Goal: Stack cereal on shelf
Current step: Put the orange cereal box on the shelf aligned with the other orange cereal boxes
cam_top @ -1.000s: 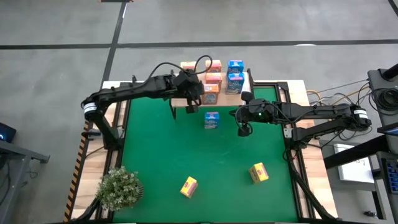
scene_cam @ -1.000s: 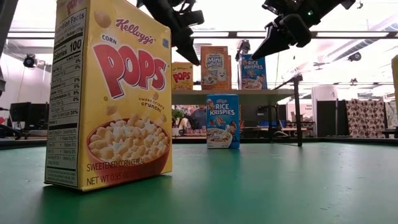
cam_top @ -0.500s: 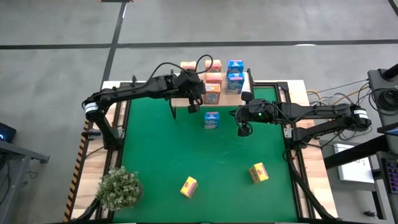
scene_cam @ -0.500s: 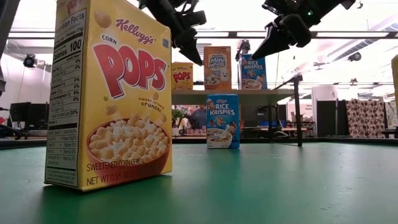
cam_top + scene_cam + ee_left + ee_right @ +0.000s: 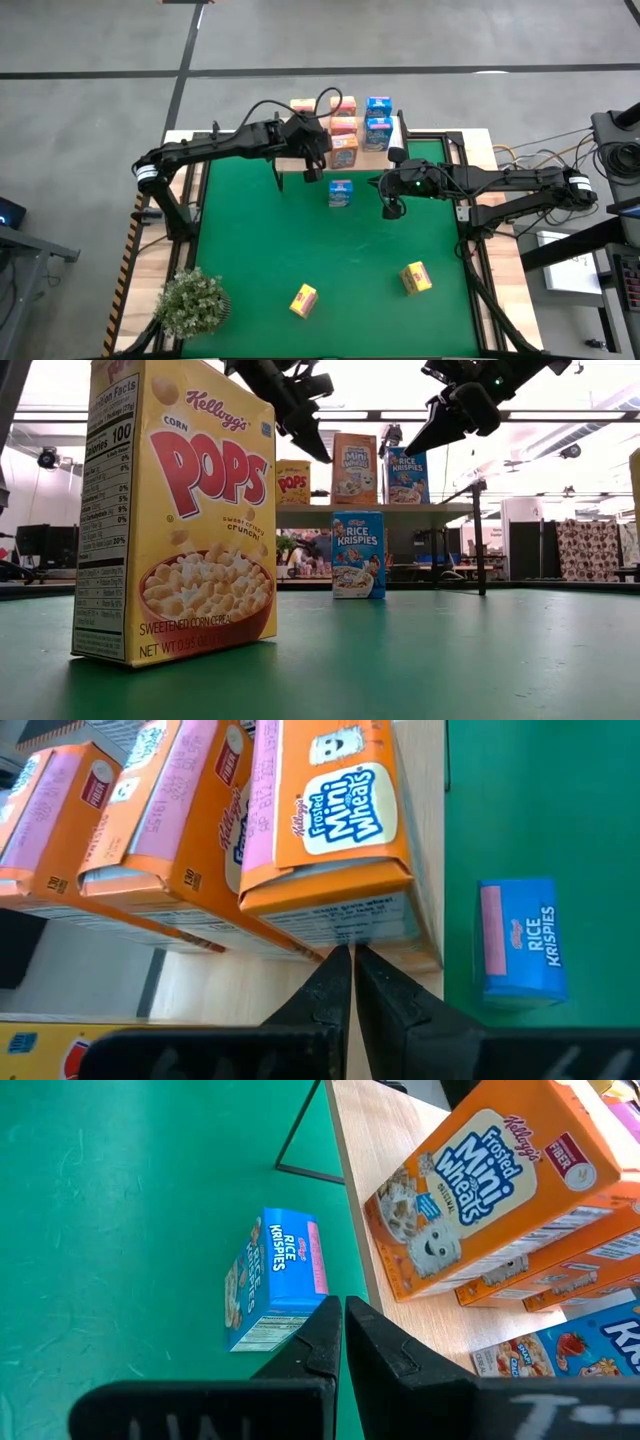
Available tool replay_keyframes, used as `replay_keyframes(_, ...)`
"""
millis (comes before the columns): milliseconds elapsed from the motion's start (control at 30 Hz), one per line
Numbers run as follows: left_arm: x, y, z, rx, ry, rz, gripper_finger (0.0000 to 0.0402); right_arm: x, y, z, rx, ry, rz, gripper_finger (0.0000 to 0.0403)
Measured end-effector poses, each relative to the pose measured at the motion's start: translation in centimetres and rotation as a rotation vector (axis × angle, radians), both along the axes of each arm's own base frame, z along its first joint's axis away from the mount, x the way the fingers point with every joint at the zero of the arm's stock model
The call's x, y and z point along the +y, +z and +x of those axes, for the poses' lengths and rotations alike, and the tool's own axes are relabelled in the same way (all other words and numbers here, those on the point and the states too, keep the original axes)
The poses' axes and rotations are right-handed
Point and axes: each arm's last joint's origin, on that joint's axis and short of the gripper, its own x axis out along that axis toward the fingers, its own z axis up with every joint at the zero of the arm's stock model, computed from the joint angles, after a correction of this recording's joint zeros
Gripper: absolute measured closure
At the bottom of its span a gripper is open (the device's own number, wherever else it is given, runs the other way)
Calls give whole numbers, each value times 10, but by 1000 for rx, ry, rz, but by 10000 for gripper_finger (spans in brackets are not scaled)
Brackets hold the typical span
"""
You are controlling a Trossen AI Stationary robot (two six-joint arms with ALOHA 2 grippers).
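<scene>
While the green mat (image 5: 330,250) fills the table, the shelf (image 5: 405,137) sits at 12 o'clock, holding orange and blue cereal (image 5: 343,128). One blue box (image 5: 340,192) stands below. Left gripper (image 5: 309,172) and right gripper (image 5: 393,209) are pinched closed, empty.

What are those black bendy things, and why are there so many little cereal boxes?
They are two robot arms, each ending in a pincer. One picture looks down from above, one looks across the green mat, and two come from cameras on the wrists. The left gripper is shut and empty, right by an orange box on the wooden shelf. The right gripper is shut and empty too, hanging over the mat. A blue box stands on the mat before the shelf. Two yellow boxes wait on the mat, near a plant.
</scene>
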Motion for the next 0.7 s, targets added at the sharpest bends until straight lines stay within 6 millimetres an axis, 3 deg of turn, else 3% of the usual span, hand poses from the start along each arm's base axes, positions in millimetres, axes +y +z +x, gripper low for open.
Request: replay_keyframes(700,-5,1,-2,-1,27,-37,402,-1,0,0,-6,-18,11,394)
